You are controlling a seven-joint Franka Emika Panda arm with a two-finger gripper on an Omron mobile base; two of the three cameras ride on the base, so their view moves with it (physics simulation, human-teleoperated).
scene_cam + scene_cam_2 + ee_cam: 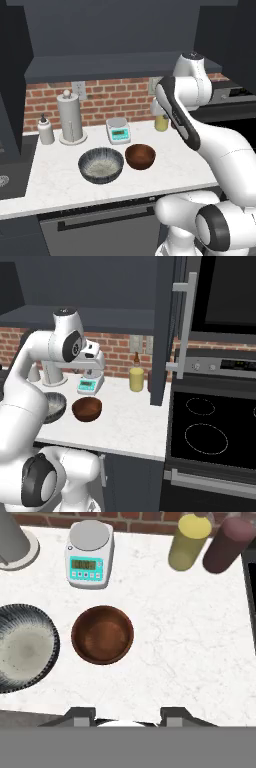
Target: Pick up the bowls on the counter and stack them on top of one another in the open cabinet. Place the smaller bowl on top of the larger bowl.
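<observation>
Brown bowl (102, 634) sits on the white counter (180, 637), just beside the big grey bowl (22, 647), and both are empty. A small scale (89, 554) stands behind them near the brick wall, with a yellow bottle (187, 542) further along. High above the counter, the gripper (127, 716) has its fingers spread apart and holds nothing.
</observation>
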